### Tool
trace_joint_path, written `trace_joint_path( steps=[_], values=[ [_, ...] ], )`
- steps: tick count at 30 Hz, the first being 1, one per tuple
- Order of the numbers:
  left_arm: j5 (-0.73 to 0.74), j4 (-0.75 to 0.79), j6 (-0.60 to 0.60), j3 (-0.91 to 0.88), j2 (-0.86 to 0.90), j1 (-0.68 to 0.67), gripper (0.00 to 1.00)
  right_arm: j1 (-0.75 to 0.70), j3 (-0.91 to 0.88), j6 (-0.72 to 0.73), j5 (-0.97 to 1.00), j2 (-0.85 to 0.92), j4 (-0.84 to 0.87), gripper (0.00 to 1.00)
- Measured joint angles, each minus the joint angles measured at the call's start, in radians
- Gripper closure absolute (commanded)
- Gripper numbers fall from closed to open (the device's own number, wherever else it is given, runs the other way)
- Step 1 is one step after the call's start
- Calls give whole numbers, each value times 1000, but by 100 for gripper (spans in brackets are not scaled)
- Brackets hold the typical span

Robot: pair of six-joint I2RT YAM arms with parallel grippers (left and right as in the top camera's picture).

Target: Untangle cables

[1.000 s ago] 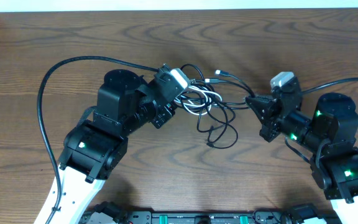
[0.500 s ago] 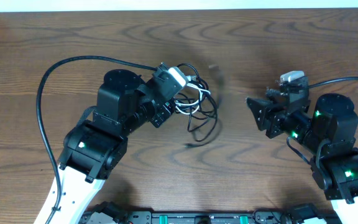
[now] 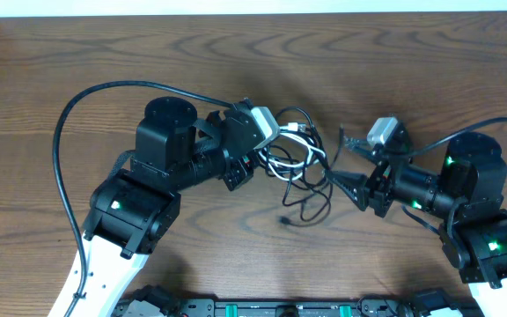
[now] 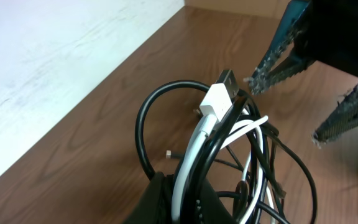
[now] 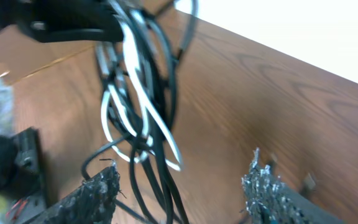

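Wooden table point(image 3: 77, 53), white wall point(image 4: 42, 56) beyond, cables point(image 3: 293, 161) bunched centrally

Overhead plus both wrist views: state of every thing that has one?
cables: tangled in one bundle, not yet separated
white cable: wound in among the black loops
left gripper: shut on the cables
right gripper: open, jaws wide apart at the bundle, gripping nothing
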Motion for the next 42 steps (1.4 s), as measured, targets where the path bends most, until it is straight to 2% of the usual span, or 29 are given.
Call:
trace_joint_path(
  steps=[1,4,14,15,17,20,31,42],
  values=[
    [11,0,-1,0,0,0,92,0,0,-16,-19,0,0,48],
    [44,2,-1,0,0,0,92,0,0,-48,-55,0,3,57],
    [174,9,-1,0,2,0,92,2,0,-73,-88,0,18,60],
    [181,11,-2,0,5,0,92,4,0,-73,-89,0,21,65],
    [198,22,-5,0,12,0,92,12,0,-83,-92,0,32,85],
    [210,32,-17,0,29,0,92,22,0,-83,-94,0,34,99],
    [195,34,-23,0,39,1,92,23,0,-71,-72,19,34,99],
    [48,28,-25,0,57,-22,92,47,4,71,144,19,5,99]
  ],
)
